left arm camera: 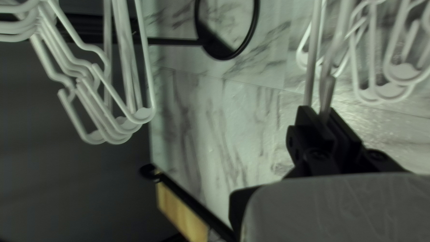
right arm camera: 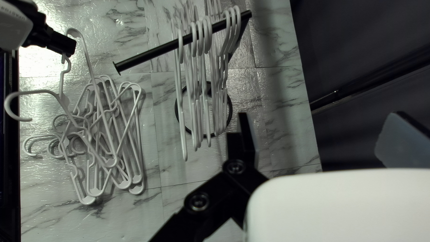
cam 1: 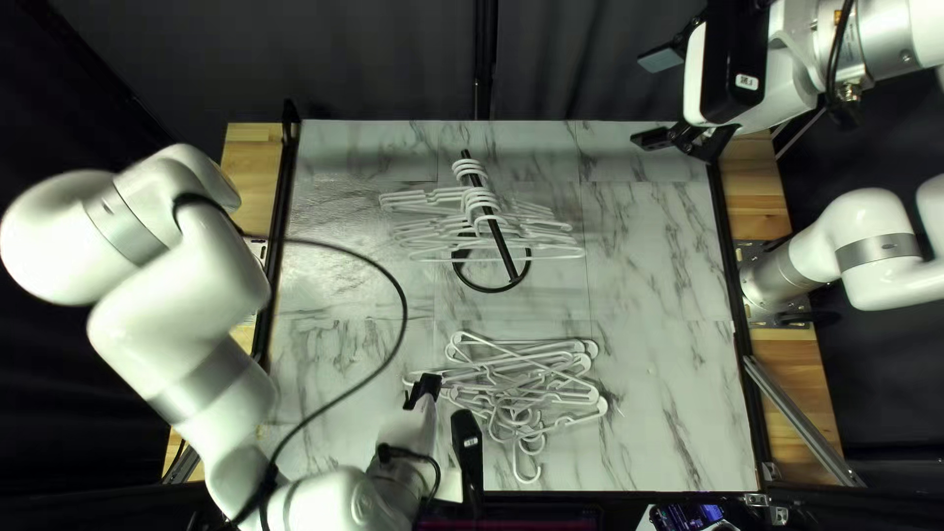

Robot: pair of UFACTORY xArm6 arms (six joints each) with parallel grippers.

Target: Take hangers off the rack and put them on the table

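A dark curtain (cam 1: 393, 59) hangs beyond the far edge of the marbled surface (cam 1: 659, 393), which has wooden sides (cam 1: 251, 187).

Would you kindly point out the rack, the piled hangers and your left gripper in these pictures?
Rack (right arm camera: 148, 55): right wrist view, on its bar.
Piled hangers (right arm camera: 137, 190): right wrist view, on one hanger's rounded corner.
Left gripper (left arm camera: 320, 115): left wrist view, midway between its fingertips.

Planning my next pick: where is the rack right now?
In the top left view, the black rack stands about midway across the table, toward its far edge, beyond the hanger pile, with white hangers on it.
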